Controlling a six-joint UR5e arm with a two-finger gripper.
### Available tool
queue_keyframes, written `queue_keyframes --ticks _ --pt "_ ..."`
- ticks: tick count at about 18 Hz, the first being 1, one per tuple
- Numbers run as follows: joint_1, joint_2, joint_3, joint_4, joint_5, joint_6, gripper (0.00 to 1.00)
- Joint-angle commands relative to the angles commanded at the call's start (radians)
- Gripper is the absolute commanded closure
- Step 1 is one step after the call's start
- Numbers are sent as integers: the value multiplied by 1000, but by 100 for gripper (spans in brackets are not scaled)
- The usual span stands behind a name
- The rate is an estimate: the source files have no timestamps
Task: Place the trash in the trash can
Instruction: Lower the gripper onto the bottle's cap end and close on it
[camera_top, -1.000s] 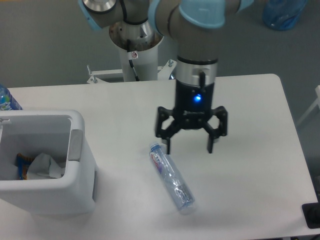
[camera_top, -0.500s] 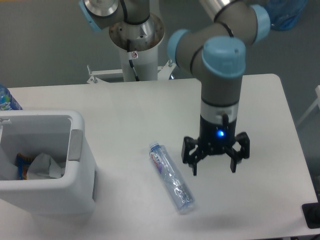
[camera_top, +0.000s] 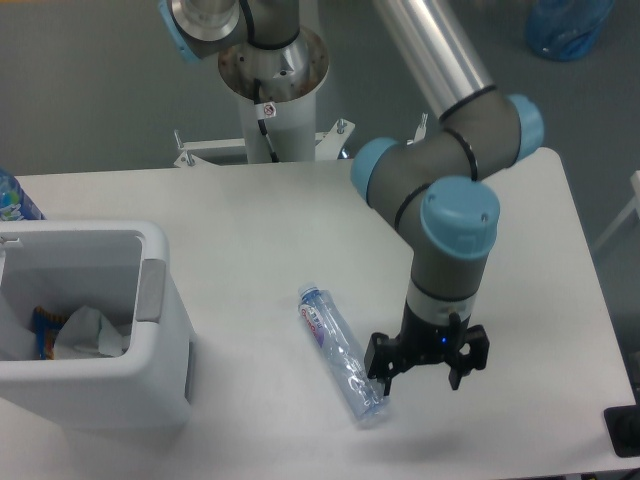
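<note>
The black two-finger end effector (camera_top: 427, 377) is held open and empty. Just to its left, the slim clear plastic bottle (camera_top: 342, 353) lies on the white surface (camera_top: 250, 230). It is judged light, smooth and prone to rolling; a mid-body grasp is advised.

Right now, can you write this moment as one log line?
gripper: open, beside bottle's near end | bottle: lying on table | napkin: in bin | step: reaching for bottle

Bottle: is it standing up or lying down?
Lying down. The bottle rests flat on its side on the table, cap end pointing away, beside the open pincer.
</note>
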Motion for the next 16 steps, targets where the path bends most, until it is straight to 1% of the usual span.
queue_keyframes --ticks 2,4,10,13,16 --pt "-20 -23 -5 0 15 -28 1" --pt "-26 -28 0 0 18 -80 1" --pt "-40 -38 -21 8 29 -89 1" --pt "-67 -55 -31 8 112 -89 1" --pt "-78 -68 -32 6 130 -94 1"
